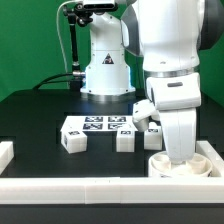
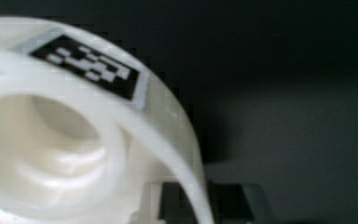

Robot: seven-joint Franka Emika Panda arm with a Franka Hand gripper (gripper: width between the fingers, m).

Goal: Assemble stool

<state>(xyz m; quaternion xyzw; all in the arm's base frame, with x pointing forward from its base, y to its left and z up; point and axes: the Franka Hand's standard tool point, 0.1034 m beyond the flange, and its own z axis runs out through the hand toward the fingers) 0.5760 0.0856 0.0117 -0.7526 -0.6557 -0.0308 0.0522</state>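
Observation:
The stool's round white seat (image 2: 69, 130) fills the left half of the wrist view, showing a black-and-white tag (image 2: 91, 62) and its hollow inside. My gripper (image 2: 208, 200) is shut on the seat's thin wall, which runs between the two dark fingers (image 2: 247, 202). In the exterior view the seat (image 1: 160, 166) sits at the front right corner of the table, under my gripper (image 1: 170, 152). Three blocky white legs lie loose: one (image 1: 73, 141) towards the exterior view's left, one (image 1: 125, 139) in the middle and one (image 1: 152, 135) beside my hand.
The marker board (image 1: 95, 124) lies flat behind the legs. White border rails run along the front (image 1: 100, 190), the left (image 1: 5, 152) and the right (image 1: 212, 155) of the dark table. The robot's base (image 1: 105, 70) stands at the back.

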